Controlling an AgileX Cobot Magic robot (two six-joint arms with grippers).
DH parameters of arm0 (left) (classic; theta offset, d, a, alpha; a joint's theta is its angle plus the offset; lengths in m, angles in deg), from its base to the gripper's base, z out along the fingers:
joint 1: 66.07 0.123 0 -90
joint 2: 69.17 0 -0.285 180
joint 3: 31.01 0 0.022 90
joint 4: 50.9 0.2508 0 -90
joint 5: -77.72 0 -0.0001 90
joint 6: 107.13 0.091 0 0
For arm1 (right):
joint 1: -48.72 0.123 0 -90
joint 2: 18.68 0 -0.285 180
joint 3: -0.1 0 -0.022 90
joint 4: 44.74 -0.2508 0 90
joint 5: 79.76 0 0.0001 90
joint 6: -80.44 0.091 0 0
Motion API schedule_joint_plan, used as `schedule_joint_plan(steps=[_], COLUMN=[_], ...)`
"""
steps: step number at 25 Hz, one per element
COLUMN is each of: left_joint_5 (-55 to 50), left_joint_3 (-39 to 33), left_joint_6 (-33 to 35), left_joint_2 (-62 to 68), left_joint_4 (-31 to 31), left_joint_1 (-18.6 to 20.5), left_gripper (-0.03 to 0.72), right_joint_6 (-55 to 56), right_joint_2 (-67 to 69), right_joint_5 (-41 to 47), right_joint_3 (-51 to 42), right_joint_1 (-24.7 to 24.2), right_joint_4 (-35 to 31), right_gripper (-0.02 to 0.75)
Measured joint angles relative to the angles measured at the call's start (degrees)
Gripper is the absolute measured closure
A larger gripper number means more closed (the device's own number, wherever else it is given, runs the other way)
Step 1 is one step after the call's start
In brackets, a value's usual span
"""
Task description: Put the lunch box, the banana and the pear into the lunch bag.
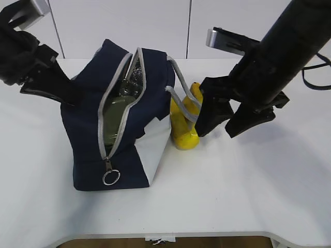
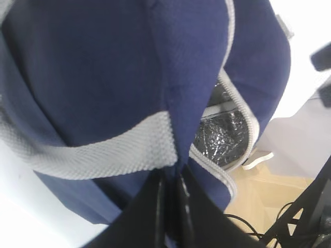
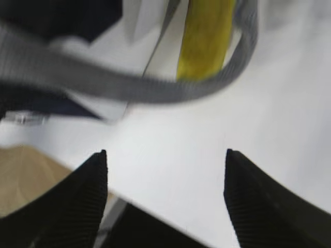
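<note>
The navy lunch bag (image 1: 85, 134) stands at the centre left with its grey zipper open. The sage-green lid of the lunch box (image 1: 116, 111) shows inside the opening. My left gripper (image 1: 70, 98) is shut on the bag's fabric at its left side. In the left wrist view the pinch (image 2: 173, 178) sits just below a grey handle (image 2: 103, 147). The lemon-yellow banana (image 1: 183, 132) lies against the bag's right side. A golden neck, seemingly the pear (image 1: 195, 93), rises behind it. My right gripper (image 1: 217, 132) is open and empty just right of the fruit. It also shows in the right wrist view (image 3: 165, 155).
The bag's other grey handle (image 1: 181, 88) loops over the fruit. It crosses the right wrist view (image 3: 155, 90) in front of a yellow fruit (image 3: 207, 36). The white table (image 1: 232, 186) ends at its front edge (image 1: 207, 235). The zipper's ring pull (image 1: 110, 177) hangs low.
</note>
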Motion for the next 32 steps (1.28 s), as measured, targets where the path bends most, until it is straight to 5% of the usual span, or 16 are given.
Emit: schedule_joint_plan(steps=[21, 32], left_joint_5=[0.58, 0.82], left_joint_3=[0.00, 0.00], left_joint_6=[0.00, 0.00], left_joint_2=[0.00, 0.00], left_joint_4=[1.75, 2.20], left_joint_1=[0.00, 0.00], left_gripper=[0.694, 0.694], right_joint_6=[1.51, 1.05], right_joint_2=[3.00, 6.80], right_joint_5=[-32.39, -34.76], right_joint_3=[-9.47, -9.47], right_joint_1=[3.99, 3.99], right_joint_4=[-0.89, -0.89], right_gripper=[0.197, 0.197])
